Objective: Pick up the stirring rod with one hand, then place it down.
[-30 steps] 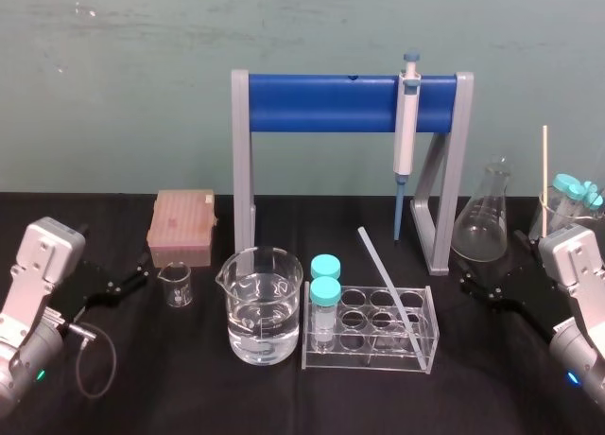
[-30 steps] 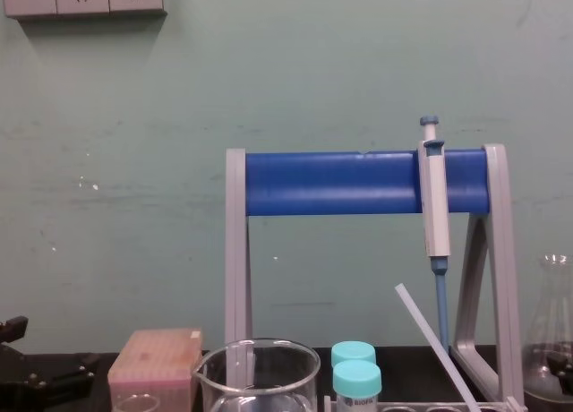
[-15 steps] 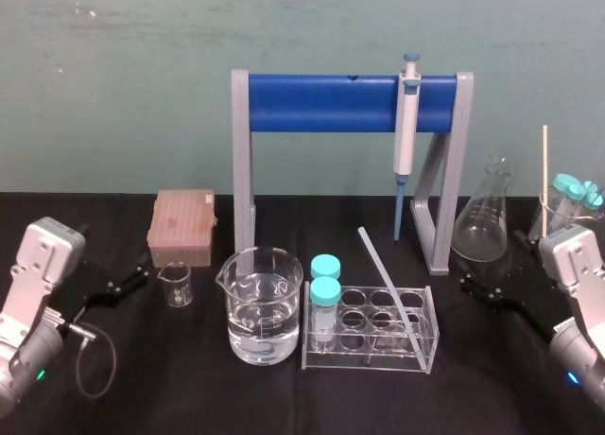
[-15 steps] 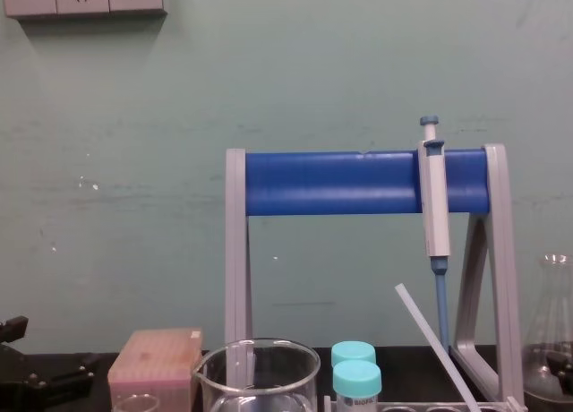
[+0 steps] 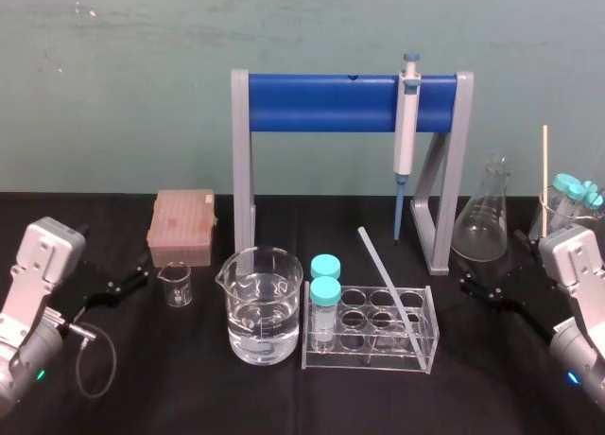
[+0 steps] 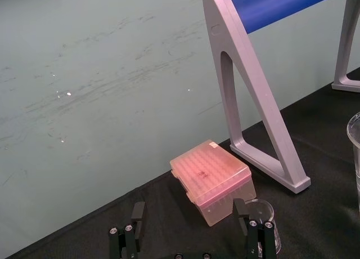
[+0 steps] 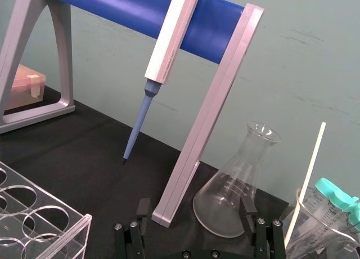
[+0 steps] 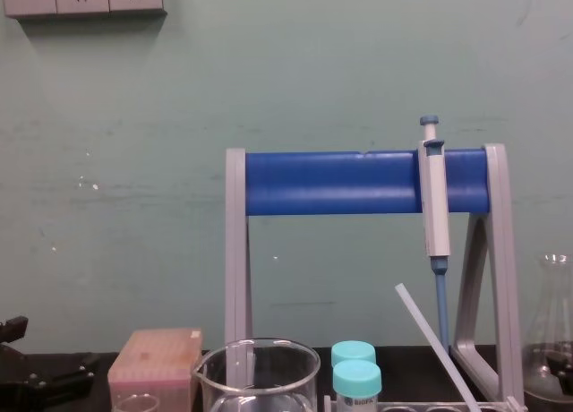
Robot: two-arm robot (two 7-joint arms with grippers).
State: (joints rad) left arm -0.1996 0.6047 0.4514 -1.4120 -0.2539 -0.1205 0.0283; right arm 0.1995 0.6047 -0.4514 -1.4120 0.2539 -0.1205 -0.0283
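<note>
Both arms are being held low, the left end effector [image 5: 128, 276] by the bench's [image 5: 189, 388] left edge and the right end effector [image 5: 487, 288] by its right edge, jaws apart. The stirring rod [image 5: 383, 274] is being propped aslant in the clear rack [image 5: 431, 333], beside the beaker [image 5: 248, 274] of water.

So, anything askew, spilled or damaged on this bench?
Nothing spilled or broken. The stirring rod leans at a slant in the test tube rack rather than standing upright.
</note>
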